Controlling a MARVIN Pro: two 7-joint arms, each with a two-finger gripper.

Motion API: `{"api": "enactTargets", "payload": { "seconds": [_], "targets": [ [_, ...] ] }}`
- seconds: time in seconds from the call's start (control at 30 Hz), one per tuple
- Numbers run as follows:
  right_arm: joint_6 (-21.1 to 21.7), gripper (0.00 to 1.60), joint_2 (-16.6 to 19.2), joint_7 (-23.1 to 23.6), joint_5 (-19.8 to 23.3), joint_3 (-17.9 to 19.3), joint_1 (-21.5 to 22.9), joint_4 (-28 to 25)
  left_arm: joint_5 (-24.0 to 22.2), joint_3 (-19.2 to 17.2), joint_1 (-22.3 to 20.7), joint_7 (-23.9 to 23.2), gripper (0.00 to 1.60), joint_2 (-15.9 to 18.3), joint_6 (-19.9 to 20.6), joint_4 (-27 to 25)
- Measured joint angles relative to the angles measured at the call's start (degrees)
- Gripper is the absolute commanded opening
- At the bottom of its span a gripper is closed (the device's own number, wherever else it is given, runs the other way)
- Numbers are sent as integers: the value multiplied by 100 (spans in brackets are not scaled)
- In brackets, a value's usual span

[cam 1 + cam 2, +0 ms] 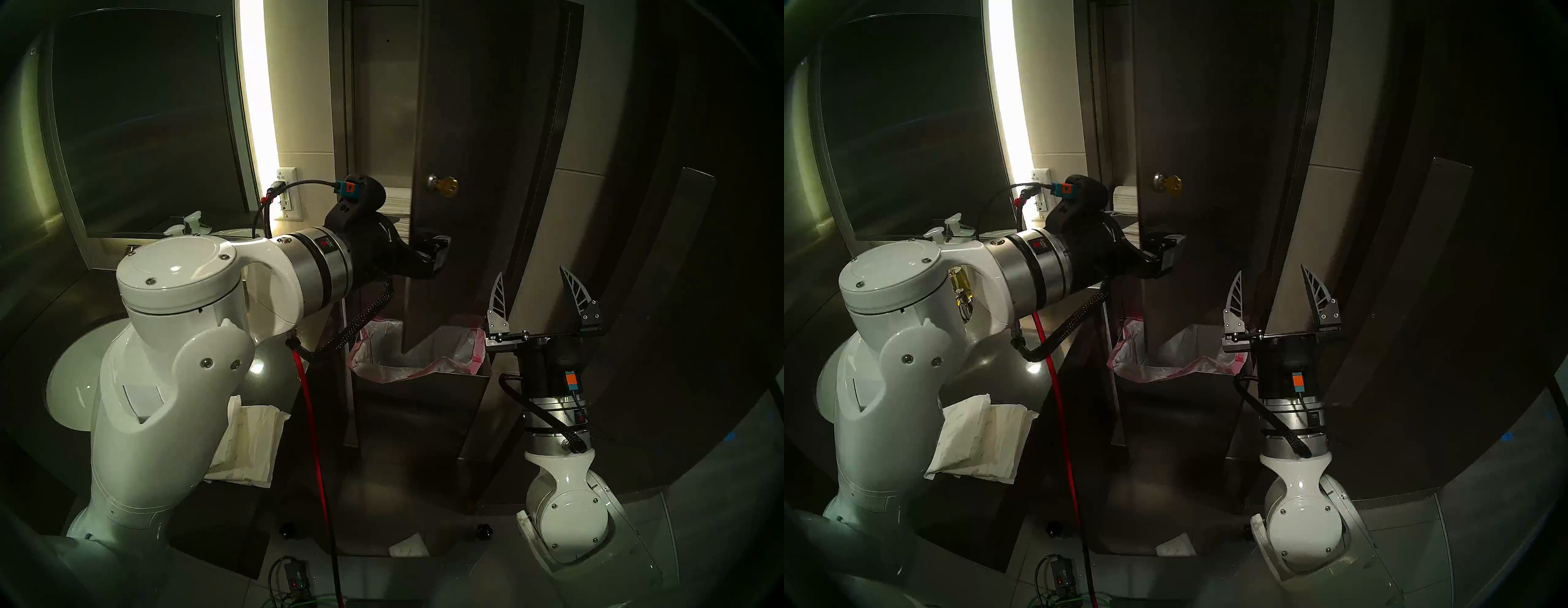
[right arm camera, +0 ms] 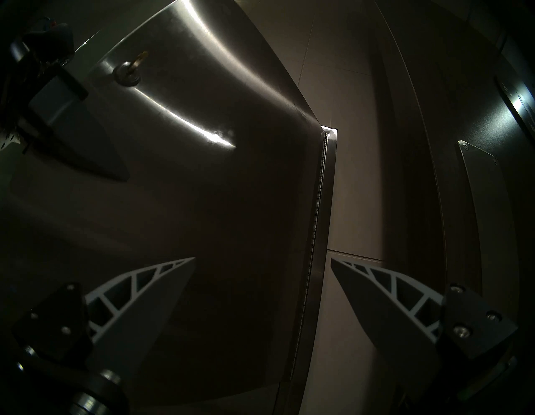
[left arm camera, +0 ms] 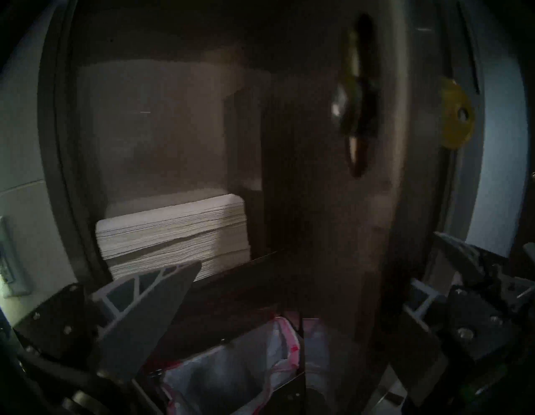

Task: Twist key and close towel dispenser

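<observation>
Your towel dispenser (image 1: 466, 127) rises past the counter's (image 1: 263, 373) far right corner, its door (image 1: 475, 237) swung out. The left claw (image 1: 428, 259) straddles the door's free edge, released around it, not pinching; the right claw (image 1: 545, 293) idles released near the hinge. Turn the key (image 1: 447, 185), seated in the door's lock above the left claw, then push the door flat.

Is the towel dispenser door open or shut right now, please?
Open: the door stands swung out, exposing the paper towel stack inside, with the key in its lock.
</observation>
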Motion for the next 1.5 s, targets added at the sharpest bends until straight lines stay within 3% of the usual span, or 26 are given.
{"api": "enactTargets", "payload": {
  "seconds": [0.77, 1.17, 1.5],
  "targets": [
    [12, 160, 34, -36, 7, -18, 7, 0, 605, 543, -142, 1393, 160, 772, -1, 3],
    [21, 160, 52, -52, 10, -26, 9, -2, 329, 499, -147, 1763, 160, 716, -1, 6],
    [25, 160, 66, -65, 12, -34, 12, -2, -93, 444, -363, 1697, 160, 411, -2, 5]
  ]
}}
